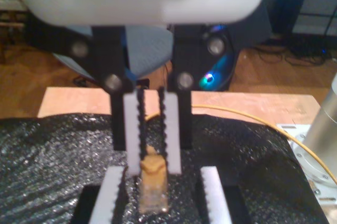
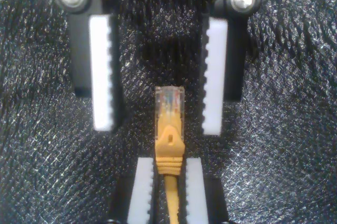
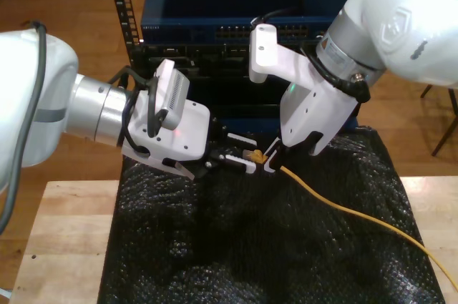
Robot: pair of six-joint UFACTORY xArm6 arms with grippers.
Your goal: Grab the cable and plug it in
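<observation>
**Black foam, one cable, two pincers meeting at the plug**

Black foam sheet (image 3: 215, 247) covers the middle of a pale wooden table (image 3: 64, 232), with bare wood beyond the foam's edge on both sides of the exterior view. A dark blue rack unit (image 3: 243, 3) stands behind the two white arms.

There is one cable (image 3: 343, 207), yellow-orange, ending in one clear plug (image 2: 169, 97). My second gripper (image 2: 168, 161) points down at the foam, its two white toothed pads (image 2: 143, 187) pressed together on the cable's yellow boot just behind the plug. The plug juts out past its fingertips. Behind this gripper the cable trails away over the foam towards the lower right edge of the exterior view.

My first gripper (image 1: 164, 174) reaches in nearly level from the exterior view's left, and its two pads (image 2: 101, 71) stand wide apart. The plug's tip points into the gap between them, roughly centred, with clear space on each side and neither pad touching it.

Around both grippers the foam lies open.
</observation>
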